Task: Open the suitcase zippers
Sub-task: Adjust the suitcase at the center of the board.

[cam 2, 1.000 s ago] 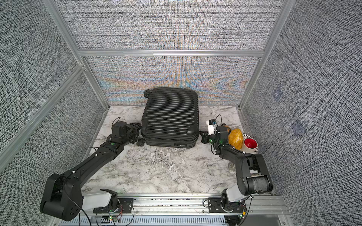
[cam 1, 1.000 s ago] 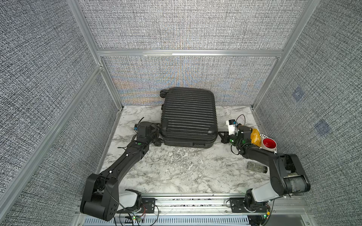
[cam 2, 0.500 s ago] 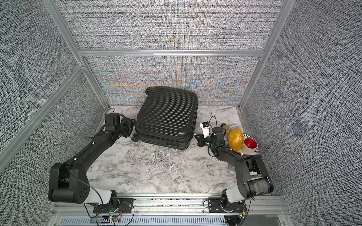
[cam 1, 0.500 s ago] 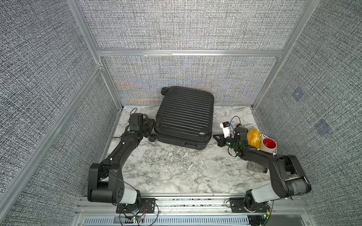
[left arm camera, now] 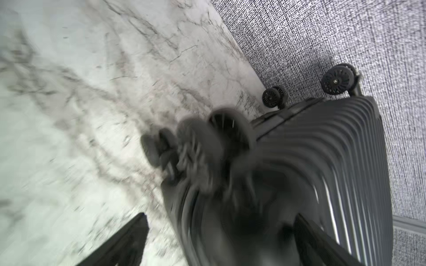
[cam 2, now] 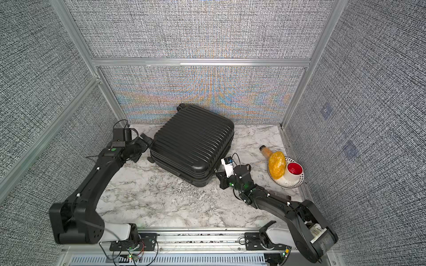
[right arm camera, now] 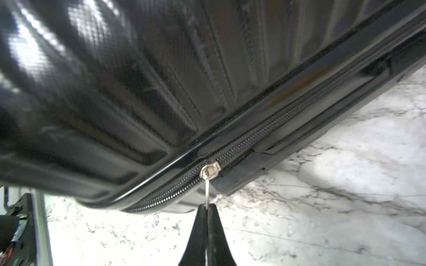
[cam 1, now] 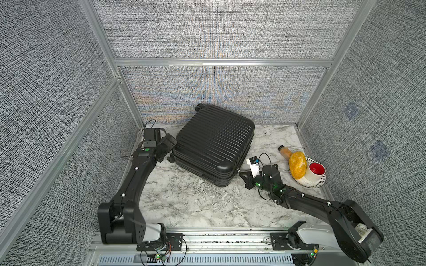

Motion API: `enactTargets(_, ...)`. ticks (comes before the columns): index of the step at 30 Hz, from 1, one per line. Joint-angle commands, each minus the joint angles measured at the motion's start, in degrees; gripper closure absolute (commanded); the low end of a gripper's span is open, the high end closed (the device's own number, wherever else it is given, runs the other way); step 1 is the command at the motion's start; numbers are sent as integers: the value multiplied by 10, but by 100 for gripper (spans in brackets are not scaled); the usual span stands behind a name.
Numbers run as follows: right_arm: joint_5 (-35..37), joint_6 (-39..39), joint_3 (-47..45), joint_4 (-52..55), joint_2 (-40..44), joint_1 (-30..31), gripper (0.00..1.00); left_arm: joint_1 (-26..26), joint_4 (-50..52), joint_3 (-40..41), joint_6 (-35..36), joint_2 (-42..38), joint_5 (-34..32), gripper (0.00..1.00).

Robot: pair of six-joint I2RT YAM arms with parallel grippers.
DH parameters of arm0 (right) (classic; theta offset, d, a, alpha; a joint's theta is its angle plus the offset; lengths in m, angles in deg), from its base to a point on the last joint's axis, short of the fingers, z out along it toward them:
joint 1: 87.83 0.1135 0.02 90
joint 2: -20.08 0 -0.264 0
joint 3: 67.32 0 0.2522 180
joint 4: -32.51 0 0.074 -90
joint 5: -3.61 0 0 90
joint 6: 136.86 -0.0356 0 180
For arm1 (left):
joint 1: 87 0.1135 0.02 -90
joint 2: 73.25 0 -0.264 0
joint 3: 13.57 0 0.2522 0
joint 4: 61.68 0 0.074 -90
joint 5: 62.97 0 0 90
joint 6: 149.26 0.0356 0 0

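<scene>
While right fingers [right arm camera: 198, 232] pinch zipper pull tab [right arm camera: 207, 192], left fingers [left arm camera: 122, 241] (spread) flank suitcase [cam 1: 214, 142] corner.

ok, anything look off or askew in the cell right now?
The suitcase lies flat but skewed to the table edges, a wheel corner near the back wall. A bottle lies on its side beside the plate. Nothing looks spilled or damaged; the right fingers pinch the zipper pull.
</scene>
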Motion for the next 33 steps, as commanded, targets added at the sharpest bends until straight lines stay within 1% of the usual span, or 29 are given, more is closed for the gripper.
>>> enactTargets(1, 15, -3, -5, -44, -1, 20, 100, -32, 46, 52, 5, -92, -48, 0)
enactTargets(3, 17, 12, -6, -52, -5, 32, 100, -75, 86, 74, -8, -154, -71, 0)
enactTargets(5, 23, 18, -11, -64, -8, 38, 100, -133, 132, 89, -32, -209, -107, 0)
enactTargets(8, 23, 20, -7, -70, -18, 37, 100, -217, 162, 107, -77, -250, -131, 0)
enactTargets(10, 19, 22, -5, -76, -27, 38, 100, -288, 157, 109, -101, -252, -146, 0)
enactTargets(13, 15, 22, -5, -83, -36, 40, 100, -389, 134, 89, -100, -224, -176, 0)
enactTargets(15, 12, 22, -5, -86, -38, 44, 100, -442, 107, 78, -84, -204, -188, 0)
enactTargets(16, 13, 22, -5, -87, -38, 45, 100, -458, 97, 76, -79, -195, -188, 1)
enactTargets(18, 17, 22, -6, -87, -38, 49, 100, -471, 60, 83, -64, -180, -163, 0)
enactTargets(21, 19, 19, -7, -88, -38, 50, 100, -482, 17, 93, -62, -164, -143, 0)
enactTargets(23, 19, 17, -7, -88, -38, 50, 100, -488, 16, 89, -68, -155, -152, 0)
enactTargets(26, 18, 18, -5, -84, -36, 50, 100, -488, 47, 73, -89, -139, -173, 0)
enactTargets(29, 21, 19, -5, -81, -34, 50, 100, -488, 63, 76, -136, -138, -209, 0)
enactTargets(31, 20, 19, -5, -81, -34, 50, 100, -488, 46, 91, -158, -143, -234, 0)
enactTargets(33, 21, 17, -7, -83, -32, 50, 100, -488, 17, 103, -159, -145, -246, 1)
